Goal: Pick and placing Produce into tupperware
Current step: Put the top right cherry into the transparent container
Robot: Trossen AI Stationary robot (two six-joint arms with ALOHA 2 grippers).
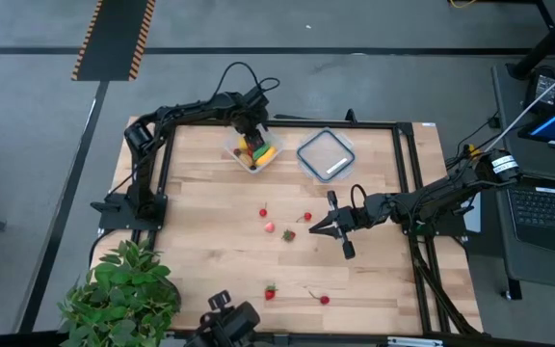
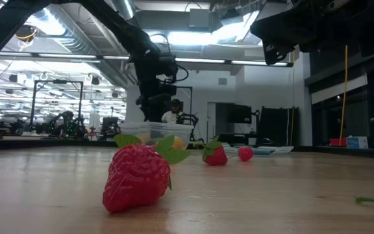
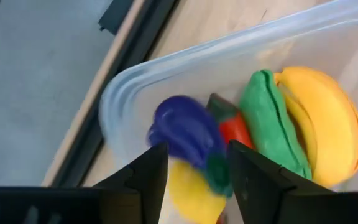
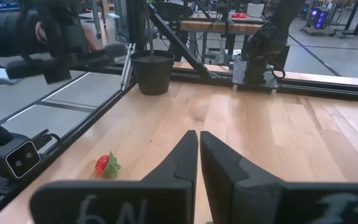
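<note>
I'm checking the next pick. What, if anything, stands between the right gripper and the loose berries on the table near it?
Nothing visible does. The right gripper, shut, hovers over bare wood with the nearest berries just beside its tips. The lid and the tupperware, where the left gripper is open, lie well off that path.

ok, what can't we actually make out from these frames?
- Purple piece, left wrist view: motion-blurred between the left gripper's open fingers; touching or falling, unclear.
- Tupperware contents, high view: the left gripper overhead hides part; no full count.
- Loose berries near table centre, high view: too small for fine detail.
- Right gripper, right wrist view: shut; the fingers hide the table just ahead.
</note>
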